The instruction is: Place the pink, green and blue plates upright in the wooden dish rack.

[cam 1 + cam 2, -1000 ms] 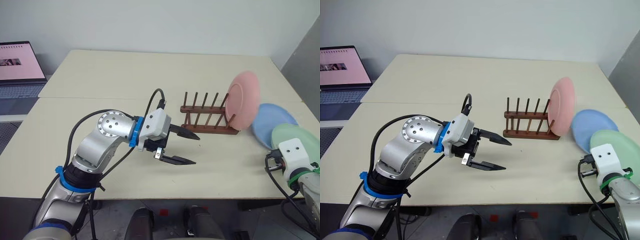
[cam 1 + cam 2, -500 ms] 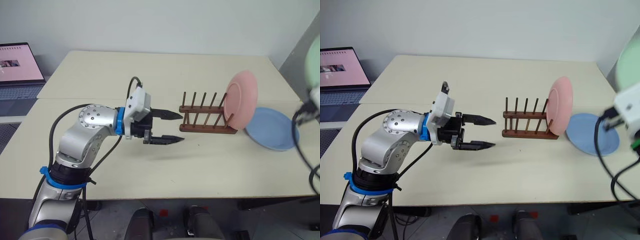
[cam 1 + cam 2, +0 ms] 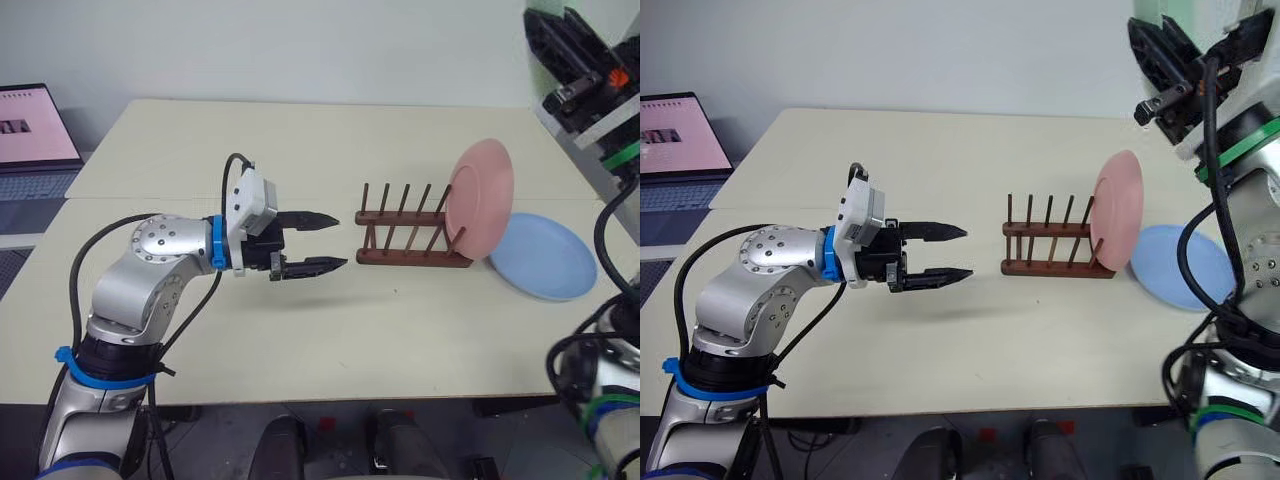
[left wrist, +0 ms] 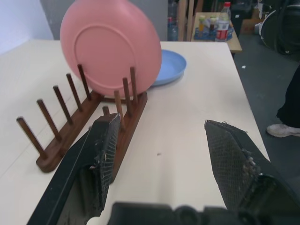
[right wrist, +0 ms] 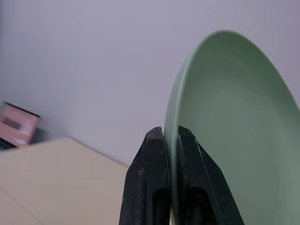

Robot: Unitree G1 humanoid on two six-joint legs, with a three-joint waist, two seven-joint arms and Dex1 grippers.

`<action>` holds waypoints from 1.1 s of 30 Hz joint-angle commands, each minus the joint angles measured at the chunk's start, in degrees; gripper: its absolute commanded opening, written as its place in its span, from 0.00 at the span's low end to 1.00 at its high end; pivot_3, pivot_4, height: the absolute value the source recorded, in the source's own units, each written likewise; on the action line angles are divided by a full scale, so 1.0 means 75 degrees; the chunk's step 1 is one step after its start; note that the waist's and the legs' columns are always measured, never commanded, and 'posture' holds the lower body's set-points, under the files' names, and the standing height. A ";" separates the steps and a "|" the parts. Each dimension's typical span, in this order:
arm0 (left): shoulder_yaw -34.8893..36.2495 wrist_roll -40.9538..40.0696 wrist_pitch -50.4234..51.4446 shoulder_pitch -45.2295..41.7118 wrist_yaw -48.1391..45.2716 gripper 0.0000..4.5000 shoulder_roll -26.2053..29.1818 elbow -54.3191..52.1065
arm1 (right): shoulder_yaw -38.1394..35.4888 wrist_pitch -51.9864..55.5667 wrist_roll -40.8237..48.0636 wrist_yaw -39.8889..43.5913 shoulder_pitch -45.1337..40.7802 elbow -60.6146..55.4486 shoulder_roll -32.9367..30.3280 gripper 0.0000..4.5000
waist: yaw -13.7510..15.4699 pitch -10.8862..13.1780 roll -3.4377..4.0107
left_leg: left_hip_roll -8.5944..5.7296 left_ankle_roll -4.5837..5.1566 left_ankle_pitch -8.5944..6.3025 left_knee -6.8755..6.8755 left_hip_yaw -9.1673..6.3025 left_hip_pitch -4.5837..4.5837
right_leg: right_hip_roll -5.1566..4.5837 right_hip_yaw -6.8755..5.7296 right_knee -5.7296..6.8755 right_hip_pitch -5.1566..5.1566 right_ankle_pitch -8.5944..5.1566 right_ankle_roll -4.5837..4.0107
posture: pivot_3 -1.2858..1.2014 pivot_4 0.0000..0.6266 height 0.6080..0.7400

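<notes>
Your cream matte table (image 3: 200,150) | dark wooden peg rack (image 3: 405,235) holds salmon-pink round plate (image 3: 480,197) upright | light-blue plate (image 3: 542,256) flat beside | right gripper (image 5: 171,140) pinches mint-green plate (image 5: 234,122) aloft | left gripper (image 3: 325,240) spread.

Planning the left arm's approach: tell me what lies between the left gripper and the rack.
Bare tabletop, in the eye views; the left gripper is open.
</notes>
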 commanded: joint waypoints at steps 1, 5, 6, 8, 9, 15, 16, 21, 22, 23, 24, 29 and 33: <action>0.0317 -0.0196 -0.0015 0.0021 -0.0008 0.71 0.0180 -0.0379 | -0.0591 0.0561 0.1555 -0.0899 -0.0088 -0.0354 0.0549 0.00 | 0.0010 0.0000 0.0001 | -0.0001 0.0000 0.0000 0.0001 0.0001 -0.0001 | -0.0002 -0.0002 -0.0001 0.0000 0.0001 0.0000 | 0.52 0.24 0.99; 0.0352 -0.0157 -0.0027 0.0130 -0.0076 0.71 0.0368 -0.0431 | -0.0753 0.0765 0.3051 -0.1755 0.0215 -0.0362 0.1128 0.00 | -0.0003 0.0000 0.0001 | -0.0002 0.0000 0.0000 0.0003 0.0006 0.0003 | -0.0004 0.0003 0.0000 0.0001 0.0002 0.0001 | 0.52 0.24 0.99; 0.0352 -0.0153 -0.0035 0.0143 -0.0088 0.71 0.0398 -0.0423 | -0.0729 0.0758 0.3326 -0.1891 0.0291 -0.0351 0.1145 0.00 | -0.0004 0.0000 0.0001 | -0.0001 0.0000 0.0000 0.0002 0.0007 0.0004 | -0.0004 0.0003 0.0000 0.0001 0.0002 0.0001 | 0.52 0.24 0.99; 0.0341 -0.0154 -0.0050 0.0180 -0.0104 0.71 0.0445 -0.0455 | -0.0676 0.0675 0.3887 -0.2145 0.0496 -0.0278 0.1131 0.00 | -0.0006 0.0001 0.0002 | -0.0001 0.0000 0.0000 0.0000 0.0008 0.0002 | -0.0003 0.0003 0.0000 -0.0001 0.0001 0.0000 | 0.52 0.24 0.99; 0.0331 -0.0169 -0.0044 0.0192 -0.0128 0.71 0.0470 -0.0495 | -0.0657 0.0611 0.4111 -0.2243 0.0666 -0.0191 0.1152 0.00 | -0.0008 0.0001 0.0002 | -0.0001 0.0000 0.0000 0.0000 0.0006 0.0002 | -0.0002 0.0002 0.0000 0.0000 0.0001 0.0000 | 0.52 0.24 0.99; 0.0358 -0.0315 0.0092 0.0276 -0.0181 0.71 0.0529 -0.0712 | -0.0540 0.0353 0.5510 -0.2712 0.1384 0.0213 0.1004 0.00 | -0.0021 0.0001 0.0002 | -0.0001 0.0000 0.0000 0.0000 0.0009 0.0004 | -0.0001 0.0006 -0.0002 0.0001 0.0001 0.0002 | 0.52 0.24 0.99; 0.0360 -0.0361 0.0114 0.0301 -0.0197 0.71 0.0543 -0.0751 | -0.0497 0.0323 0.5705 -0.2765 0.1507 0.0247 0.0960 0.00 | -0.0026 0.0001 0.0002 | -0.0001 0.0000 0.0000 0.0000 0.0009 0.0004 | -0.0001 0.0007 -0.0001 0.0001 0.0001 0.0002 | 0.52 0.24 0.99; 0.0416 -0.0552 0.0166 0.0287 -0.0170 0.71 0.0555 -0.0779 | -0.0270 -0.0030 0.6070 -0.2957 0.1908 0.0431 0.0786 0.00 | -0.0029 0.0001 0.0002 | 0.0002 0.0001 0.0000 -0.0001 0.0006 0.0005 | 0.0005 0.0006 -0.0001 0.0000 -0.0007 0.0014 | 0.52 0.24 0.99; 0.0486 -0.0662 0.0225 0.0245 -0.0138 0.71 0.0528 -0.0769 | -0.0208 -0.0100 0.6041 -0.2935 0.1973 0.0473 0.0749 0.00 | -0.0029 0.0001 0.0002 | 0.0002 0.0001 0.0000 -0.0001 0.0006 0.0005 | 0.0005 0.0006 -0.0001 0.0000 -0.0019 0.0034 | 0.52 0.24 0.99; 0.0557 -0.0764 0.0267 0.0193 -0.0112 0.71 0.0505 -0.0753 | -0.0147 -0.0162 0.6026 -0.2891 0.2041 0.0516 0.0701 0.00 | -0.0029 0.0001 0.0002 | 0.0002 0.0001 0.0000 -0.0001 0.0007 0.0005 | 0.0005 0.0006 -0.0001 0.0000 -0.0019 0.0035 | 0.52 0.24 0.99; 0.0605 -0.0841 0.0296 0.0161 -0.0090 0.71 0.0493 -0.0743 | -0.0091 -0.0223 0.6031 -0.2864 0.2090 0.0541 0.0654 0.00 | -0.0029 0.0001 0.0002 | 0.0002 0.0001 0.0000 0.0000 0.0006 0.0005 | 0.0005 0.0006 -0.0002 0.0001 -0.0020 0.0035 | 0.52 0.24 0.99; 0.0816 -0.1015 0.0313 0.0064 -0.0177 0.71 0.0610 -0.0631 | 0.0149 -0.0506 0.5842 -0.2684 0.2281 0.0872 0.0523 0.00 | -0.0028 0.0001 0.0002 | 0.0001 0.0001 0.0000 -0.0001 0.0007 0.0005 | 0.0005 0.0006 -0.0004 0.0001 -0.0020 0.0036 | 0.52 0.24 0.99; 0.0774 -0.0950 0.0339 0.0032 -0.0248 0.71 0.0747 -0.0574 | 0.0271 -0.0646 0.5755 -0.2537 0.2334 0.1073 0.0419 0.00 | -0.0027 0.0001 0.0002 | 0.0000 0.0001 0.0000 -0.0002 0.0009 0.0004 | 0.0004 0.0007 -0.0005 0.0000 -0.0020 0.0036 | 0.52 0.24 0.99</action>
